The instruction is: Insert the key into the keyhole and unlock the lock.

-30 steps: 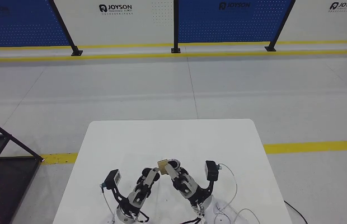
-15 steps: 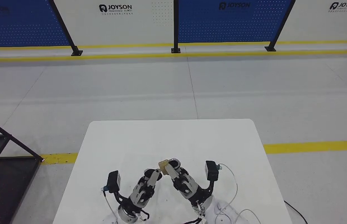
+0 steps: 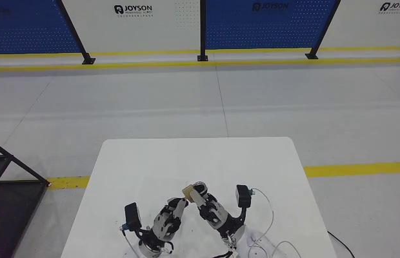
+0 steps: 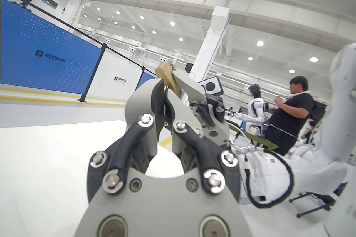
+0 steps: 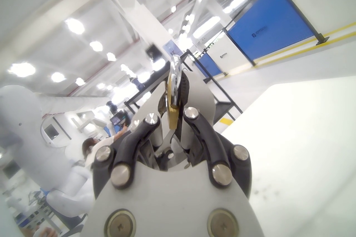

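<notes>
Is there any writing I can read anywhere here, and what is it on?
"JOYSON", beside a logo: on the white barrier panel and the blue barrier panel behind the table.
Smaller line beneath it: too small to read.
On the padlock and the table: no writing seen.

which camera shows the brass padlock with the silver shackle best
The right wrist view: the brass padlock sits close up, shackle and body both visible, in the right gripper. The left wrist view shows part of its body; the top view, a tiny speck.
</notes>
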`<action>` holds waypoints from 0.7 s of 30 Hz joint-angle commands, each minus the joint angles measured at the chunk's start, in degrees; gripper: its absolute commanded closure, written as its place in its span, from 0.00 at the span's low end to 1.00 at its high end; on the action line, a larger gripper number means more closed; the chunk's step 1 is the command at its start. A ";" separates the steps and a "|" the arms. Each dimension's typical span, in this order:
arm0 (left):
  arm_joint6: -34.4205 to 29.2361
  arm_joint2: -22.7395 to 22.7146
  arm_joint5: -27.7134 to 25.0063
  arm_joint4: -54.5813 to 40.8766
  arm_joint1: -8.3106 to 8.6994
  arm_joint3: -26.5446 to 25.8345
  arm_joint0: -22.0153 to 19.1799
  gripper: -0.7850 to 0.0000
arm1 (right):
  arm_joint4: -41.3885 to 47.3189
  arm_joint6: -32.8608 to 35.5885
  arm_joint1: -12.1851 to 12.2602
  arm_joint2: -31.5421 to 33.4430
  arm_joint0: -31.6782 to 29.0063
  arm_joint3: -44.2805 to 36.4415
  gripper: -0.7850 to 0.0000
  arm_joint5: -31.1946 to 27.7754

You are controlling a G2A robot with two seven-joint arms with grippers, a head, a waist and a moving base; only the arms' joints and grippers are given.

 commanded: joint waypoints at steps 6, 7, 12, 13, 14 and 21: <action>5.50 0.93 7.67 7.23 0.03 -0.11 0.53 1.00 | 0.14 0.52 0.02 0.07 -0.10 -0.25 1.00 0.25; 5.91 1.09 8.15 7.51 0.03 -0.05 0.53 1.00 | 0.16 0.55 0.02 0.09 -0.11 -0.28 1.00 0.25; 7.54 1.12 11.08 8.62 0.12 -0.14 0.37 1.00 | 0.34 0.62 0.03 0.17 -0.24 -0.37 1.00 0.10; 7.78 1.08 11.83 9.17 0.16 -0.17 0.38 1.00 | 0.28 0.69 0.04 0.18 -0.24 -0.37 1.00 0.08; 8.20 0.91 12.84 9.79 0.20 -0.29 0.34 1.00 | 0.28 0.73 0.04 0.20 -0.24 -0.38 1.00 0.06; 9.33 0.41 17.85 15.18 0.67 -0.73 0.68 1.00 | 0.45 0.96 0.05 0.26 -0.31 -0.44 1.00 0.12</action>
